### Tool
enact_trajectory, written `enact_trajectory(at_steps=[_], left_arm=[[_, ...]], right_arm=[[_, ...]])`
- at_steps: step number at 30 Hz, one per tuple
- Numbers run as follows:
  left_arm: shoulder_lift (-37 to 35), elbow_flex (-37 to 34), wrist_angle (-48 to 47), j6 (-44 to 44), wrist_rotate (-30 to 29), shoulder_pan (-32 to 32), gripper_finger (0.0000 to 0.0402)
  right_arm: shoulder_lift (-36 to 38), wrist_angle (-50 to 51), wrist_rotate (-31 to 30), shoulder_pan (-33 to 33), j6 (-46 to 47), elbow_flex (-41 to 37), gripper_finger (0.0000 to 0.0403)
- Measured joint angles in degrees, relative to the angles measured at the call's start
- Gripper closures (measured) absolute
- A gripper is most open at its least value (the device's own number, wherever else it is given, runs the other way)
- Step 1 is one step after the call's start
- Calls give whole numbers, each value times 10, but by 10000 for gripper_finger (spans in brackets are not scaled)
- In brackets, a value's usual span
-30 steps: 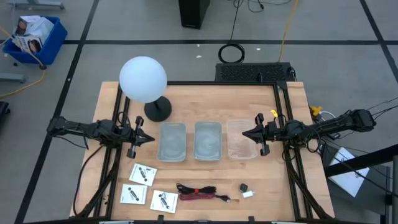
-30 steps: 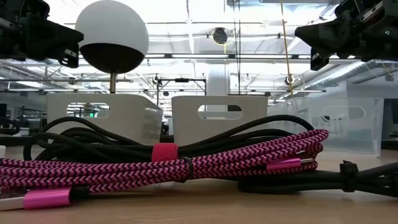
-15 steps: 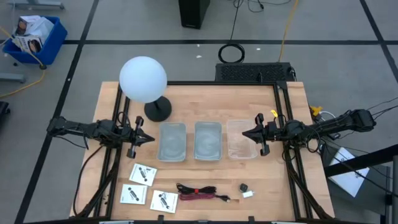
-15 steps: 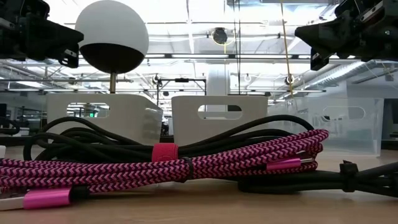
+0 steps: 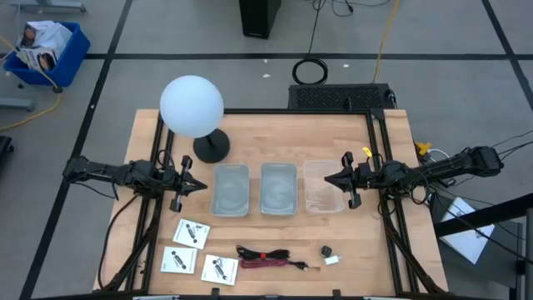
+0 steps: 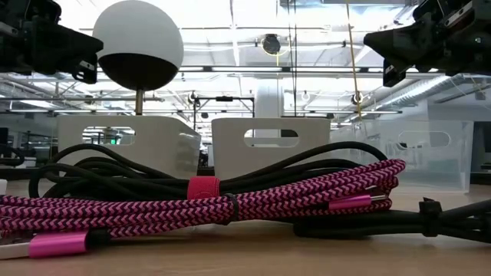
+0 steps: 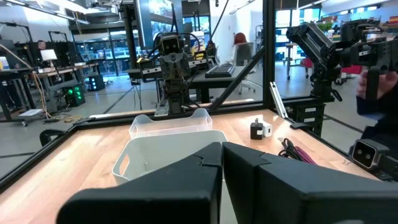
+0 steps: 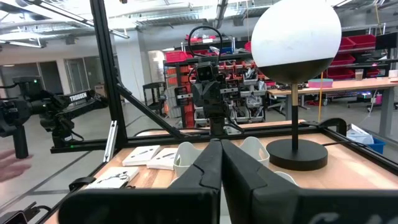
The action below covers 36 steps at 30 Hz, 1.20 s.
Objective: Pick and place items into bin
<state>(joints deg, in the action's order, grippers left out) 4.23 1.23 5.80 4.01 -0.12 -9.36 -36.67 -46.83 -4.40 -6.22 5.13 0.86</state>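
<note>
Three small white packets (image 5: 192, 248) with black print lie flat near the table's near-left corner. The black-and-red coiled cable bundle (image 5: 268, 258) lies beside them and fills the low view (image 6: 207, 203). A tiny black cube (image 5: 326, 250) and a tiny white piece (image 5: 332, 260) rest to its right. Two opaque whitish bins and, at the right, a clear one stand in a row at mid-table. My left gripper (image 5: 203, 186) hovers shut, level, left of the bins. My right gripper (image 5: 326, 178) hovers shut at the right bin's right side. Neither touches anything.
A big white globe lamp (image 5: 192, 106) on a black base (image 5: 211, 147) stands at the far left of the table. Black frame rails (image 5: 379, 167) run along both sides. Bare wood lies between the bins and the items along the near edge.
</note>
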Motion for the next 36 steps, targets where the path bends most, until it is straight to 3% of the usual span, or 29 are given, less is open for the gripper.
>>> enact_trajectory(at_steps=[16, 24, 27, 31, 36], left_arm=[[0, 0, 5, -2, 0, 0, 380], [0, 0, 21, -112, -5, 0, 380], [0, 0, 21, -134, -5, 0, 380], [0, 0, 24, -133, -5, 0, 380], [0, 0, 39, -134, -5, 0, 380]], right_arm=[[0, 0, 0, 0, 2, 0, 403], [0, -56, 2, 0, -19, 0, 403], [0, -62, 49, -9, -48, 11, 398], [-2, 46, 91, -52, -56, 62, 381], [-24, 280, 19, -160, -50, 183, 344]])
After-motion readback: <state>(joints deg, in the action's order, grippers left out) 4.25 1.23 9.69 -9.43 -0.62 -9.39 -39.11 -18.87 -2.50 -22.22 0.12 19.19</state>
